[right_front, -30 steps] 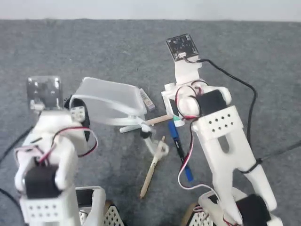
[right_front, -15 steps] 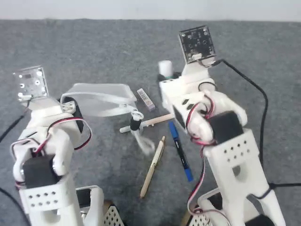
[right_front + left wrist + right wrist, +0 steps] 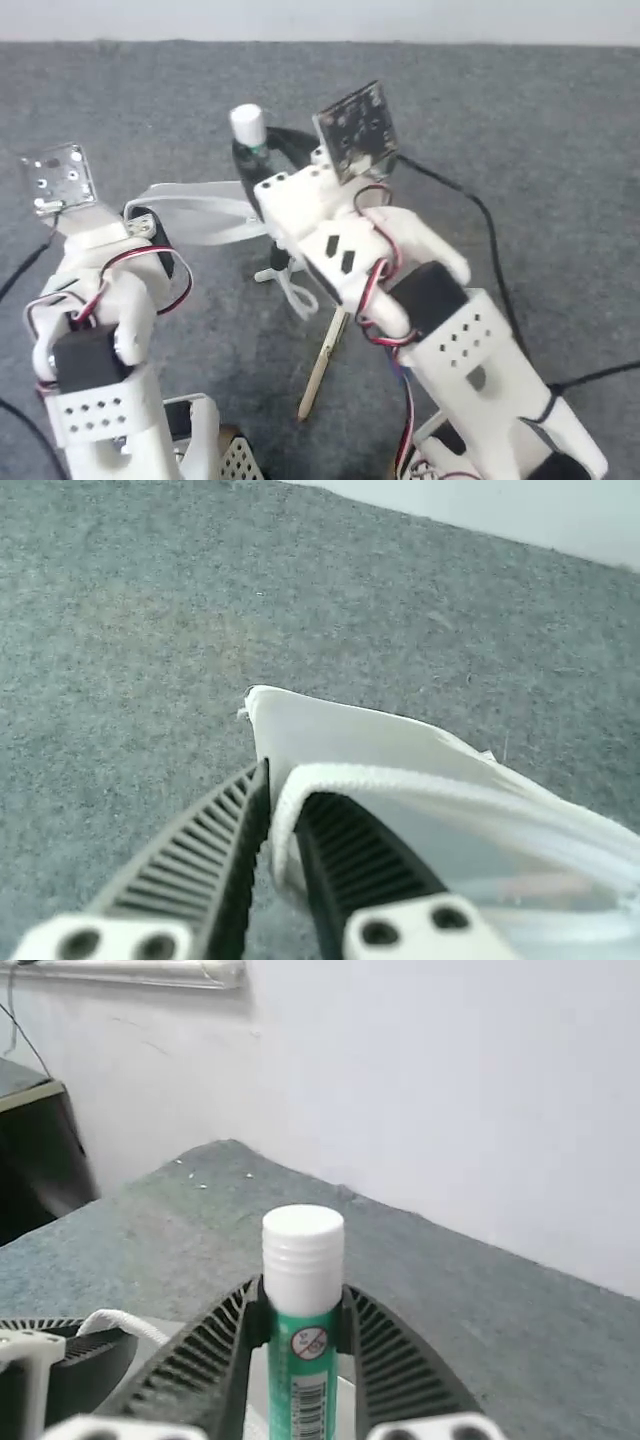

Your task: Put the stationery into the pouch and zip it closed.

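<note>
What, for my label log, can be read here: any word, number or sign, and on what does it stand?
No words can be read.
Glue stick in the right gripper: a round red prohibition sign, with no text in it.
Below it: a barcode, its digits too small to read.
Pouch: no print that I can see.

Left hand (image 3: 280, 792) and right hand (image 3: 302, 1300) are clamped.

Glue stick (image 3: 302, 1260) upright in tool (image 3: 302, 1295)
</note>
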